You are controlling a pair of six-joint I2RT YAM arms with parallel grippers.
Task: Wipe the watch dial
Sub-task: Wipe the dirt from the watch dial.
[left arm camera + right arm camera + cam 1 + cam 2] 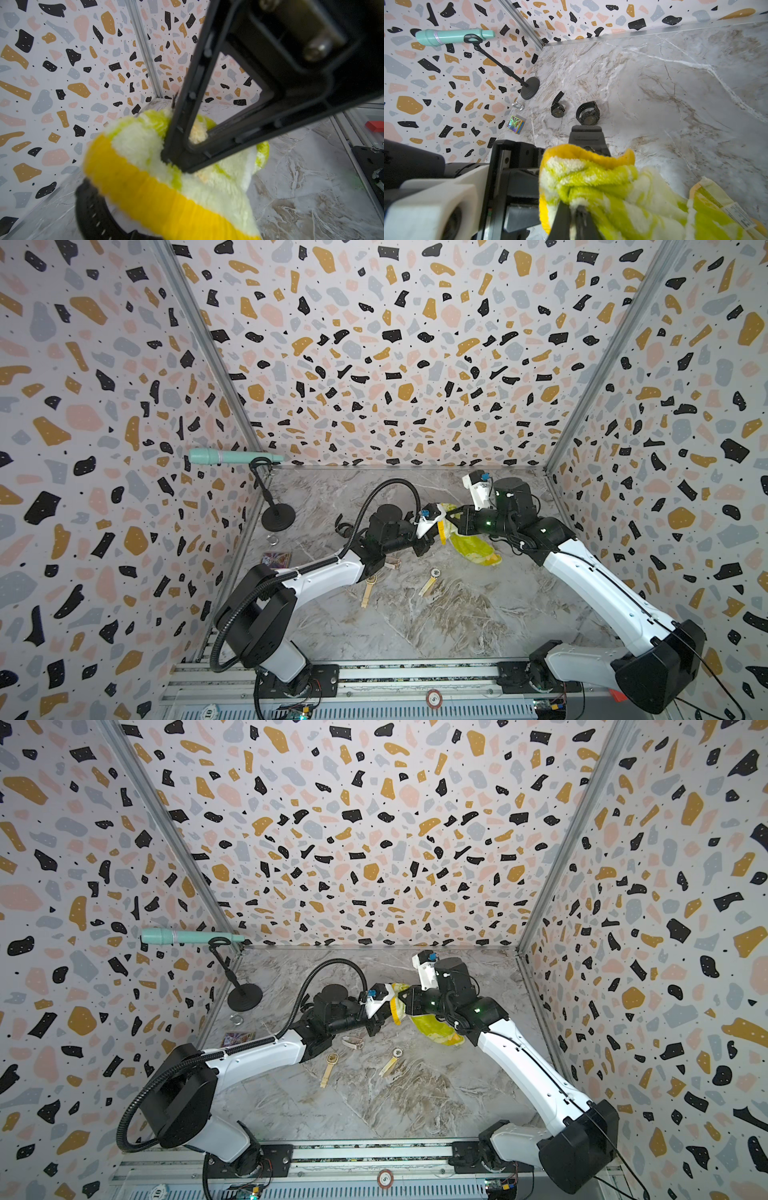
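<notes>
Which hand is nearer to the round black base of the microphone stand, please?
Left. The left hand reaches the yellow cloth from the side of the stand base; the right hand meets it from the opposite side, farther from the base.

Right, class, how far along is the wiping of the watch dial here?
Under way: the right hand pinches the yellow cloth, raised against the left hand. In hand: the cloth covers a black watch, only its strap showing, seemingly gripped by the left hand. Left: finishing the wipe; the hidden dial cannot be judged.
</notes>
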